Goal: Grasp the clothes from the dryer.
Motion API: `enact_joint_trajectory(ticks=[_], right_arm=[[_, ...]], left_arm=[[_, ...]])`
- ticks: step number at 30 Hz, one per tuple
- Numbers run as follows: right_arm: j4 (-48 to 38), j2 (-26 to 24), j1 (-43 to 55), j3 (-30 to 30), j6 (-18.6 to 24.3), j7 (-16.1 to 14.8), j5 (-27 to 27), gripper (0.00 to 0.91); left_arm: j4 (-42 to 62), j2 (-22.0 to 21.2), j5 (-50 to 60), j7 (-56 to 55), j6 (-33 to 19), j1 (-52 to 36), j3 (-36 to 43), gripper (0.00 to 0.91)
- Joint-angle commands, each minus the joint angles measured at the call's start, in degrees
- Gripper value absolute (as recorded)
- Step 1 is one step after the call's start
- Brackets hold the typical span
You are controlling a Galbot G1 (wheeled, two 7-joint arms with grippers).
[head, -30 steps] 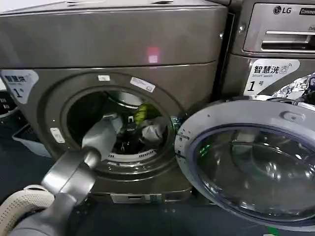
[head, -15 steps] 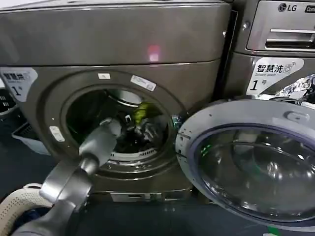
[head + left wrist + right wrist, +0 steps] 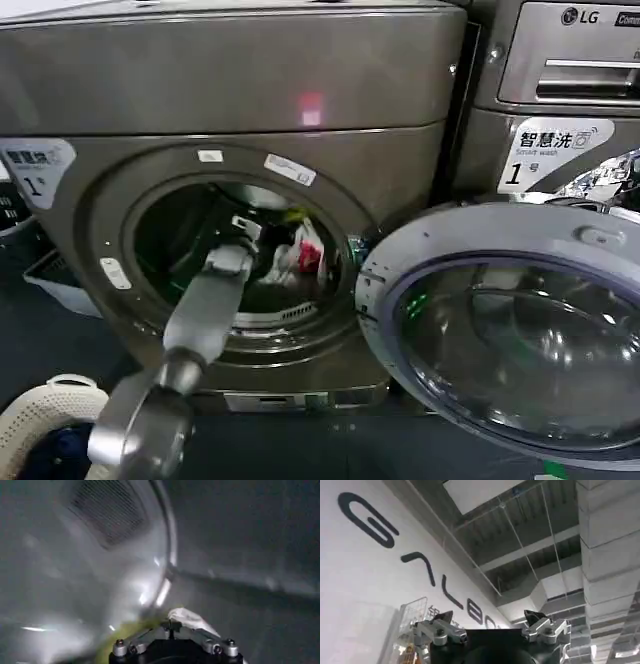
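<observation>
The dryer (image 3: 230, 80) stands with its round door (image 3: 470, 225) swung open to the right. My left arm reaches into the porthole, and the left gripper (image 3: 255, 238) is inside the drum. The clothes (image 3: 300, 255) hang beside it: a white piece with a red mark and a bit of yellow-green above. In the left wrist view the left gripper (image 3: 170, 625) is shut on the clothes, with white cloth (image 3: 192, 621) and yellow-green cloth (image 3: 125, 631) bunched at the jaws. The right gripper (image 3: 487, 617) points up at the ceiling, open and holding nothing.
The silver LG machine (image 3: 560, 80) stands to the right, behind the open door. A white mesh basket (image 3: 45, 410) holding a dark blue garment (image 3: 55, 450) sits on the floor at the near left. A grey crate (image 3: 60, 285) lies left of the dryer.
My left arm has drawn back and its elbow has dropped. The clothes have risen off the drum floor with the gripper, and the white piece with the red mark now shows.
</observation>
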Motion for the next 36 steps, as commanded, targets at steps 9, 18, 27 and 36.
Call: enact_joint_trajectory(ticks=[9,18,27,36], right_arm=[[0.66,0.39,0.17,-0.77,1.58,-1.12,-1.57,0.907],[0.55,0.40,-0.05,-0.82,2.60,-0.98,-0.82,0.907],[0.01,0.44,0.17,-0.40,2.96,-1.24,-1.89,0.907],[-0.14,0.16,0.41,-0.38,2.48,-1.11,-2.46,0.907]], left_arm=[[-38.07,-0.61,-4.90,-18.51,-11.07,24.78,-9.06,0.000],[-39.65,-1.58,-1.90,-19.31,-10.50,26.02,-8.71,0.000],[-38.04,-1.43,-1.18,-19.51,-7.91,25.15,-8.84,0.000],[-37.97,-1.23,-1.46,-19.13,-7.37,25.13,-8.85,0.000]])
